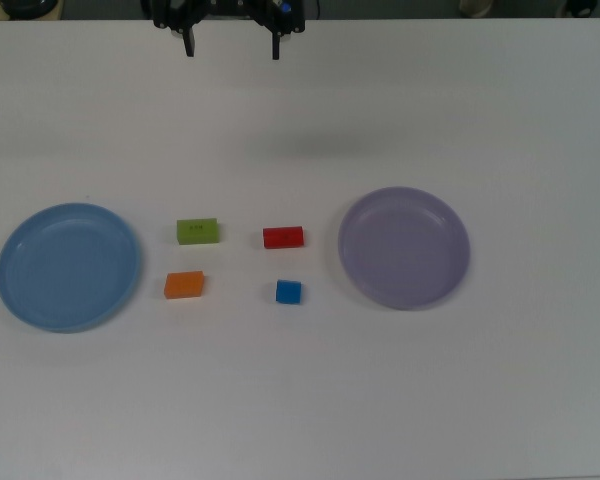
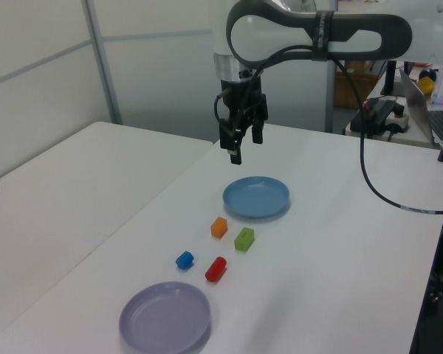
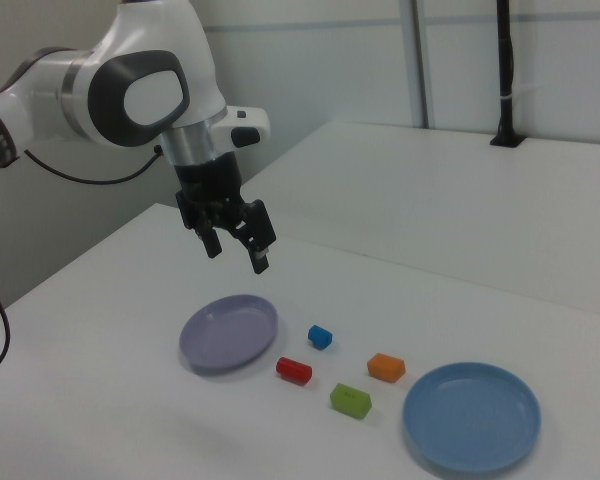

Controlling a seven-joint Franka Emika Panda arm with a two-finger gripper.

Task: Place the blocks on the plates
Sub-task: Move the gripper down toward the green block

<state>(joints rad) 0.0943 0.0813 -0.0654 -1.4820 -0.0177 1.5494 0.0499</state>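
Hanging up in the air at the top view's 12 o'clock, the gripper [image 1: 232,45] has its fingers [image 1: 189,44] spread wide with nothing between them, touching nothing. It sits well above the white table [image 1: 300,400] in all three views.

Straight down toward 6 o'clock in the top view are the four blocks, loosely in a square and apart from each other: green block [image 1: 197,231] and red block [image 1: 283,237] on the far row, orange block [image 1: 184,285] and blue block [image 1: 289,292] on the near row. None sits on a plate.

At the top view's 9 o'clock from the blocks is the light blue plate [image 1: 20,300], at 3 o'clock the lavender plate [image 1: 450,215]. Both are near the blocks, not touching them.

Plenty of bare table all around. The right view shows a second white table [image 3: 460,190] behind.
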